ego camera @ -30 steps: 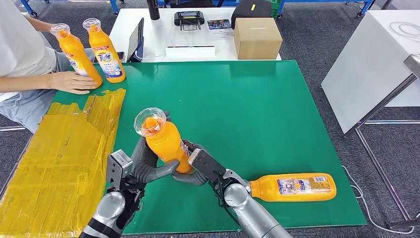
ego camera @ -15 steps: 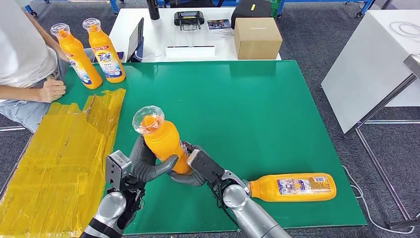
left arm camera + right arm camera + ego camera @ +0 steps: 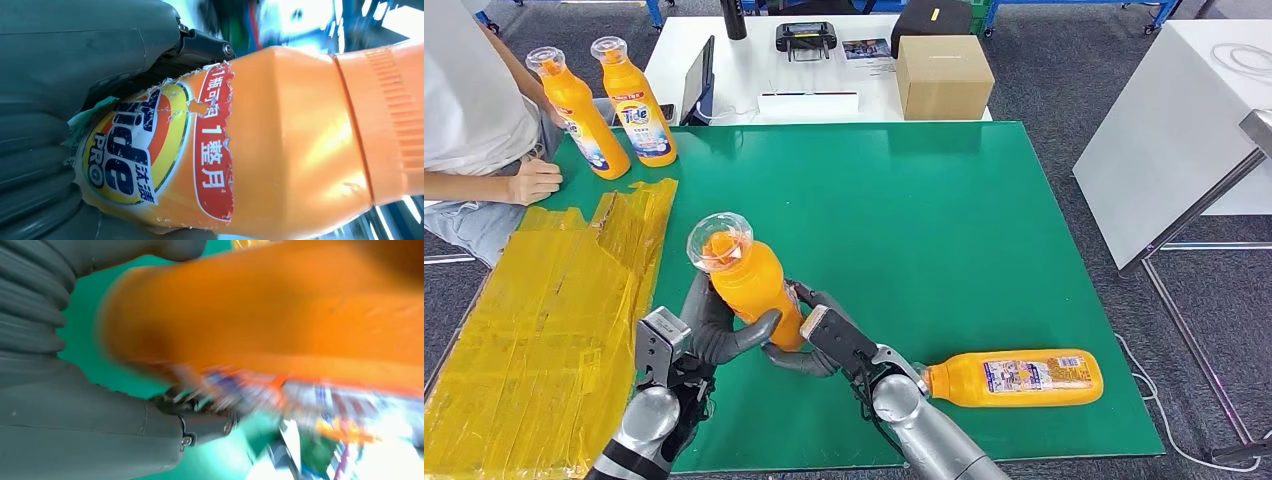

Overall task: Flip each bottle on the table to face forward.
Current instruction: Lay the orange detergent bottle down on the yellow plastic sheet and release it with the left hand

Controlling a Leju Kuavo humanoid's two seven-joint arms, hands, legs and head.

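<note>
Both hands are on one orange bottle upright at the mat's seven o'clock: left hand around its body, right hand opening to let go of its lower part, handing it over to the left hand.

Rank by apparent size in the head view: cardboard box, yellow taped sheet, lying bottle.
1. Yellow taped sheet, clearly largest.
2. Cardboard box and lying bottle: look about alike, and the box is farther from the camera, so no ranking.
</note>
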